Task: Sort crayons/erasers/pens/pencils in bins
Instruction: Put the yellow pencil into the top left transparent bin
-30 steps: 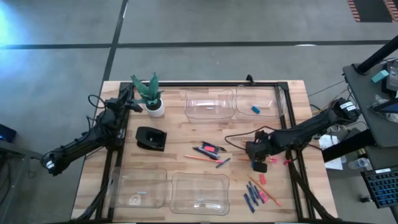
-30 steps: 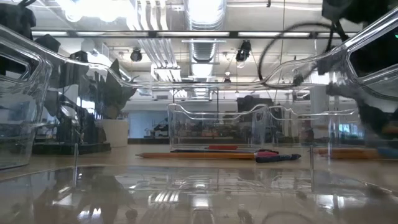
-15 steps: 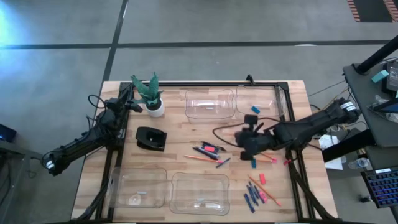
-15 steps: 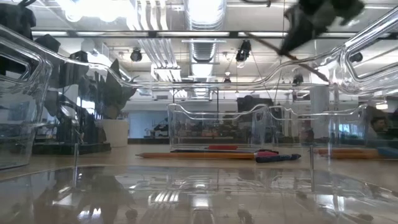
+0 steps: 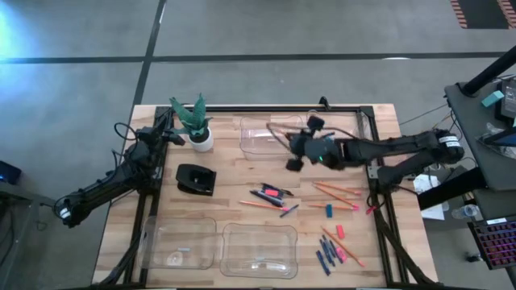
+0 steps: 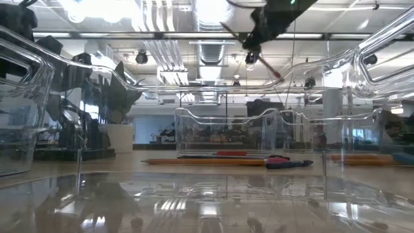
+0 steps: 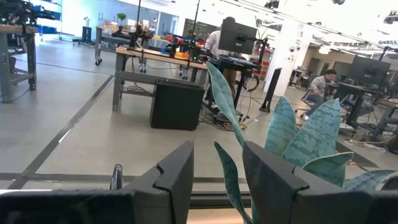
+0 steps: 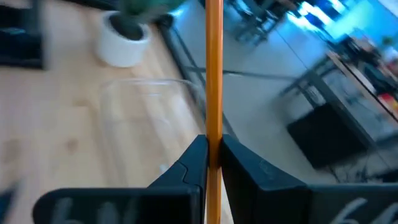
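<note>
From above, my right gripper hangs over the near edge of the far clear bin, with a thin stick jutting from it over the tub. More pencils lie on the table to its right, some close together. My left gripper waits by the potted plant at the far left corner.

From table height, the pencil slants down from my raised right gripper, high over the bins.

My left wrist shows its fingers apart, empty, with plant leaves between and beyond them.

My right wrist shows both fingers clamped on the orange pencil, gripped near the middle of its length. I judge it light, stiff and smooth, so it could pivot or slip; the hold near the middle helps steady it. I can read no writing anywhere but blurred marks, like a 6, on the fingers.
</note>
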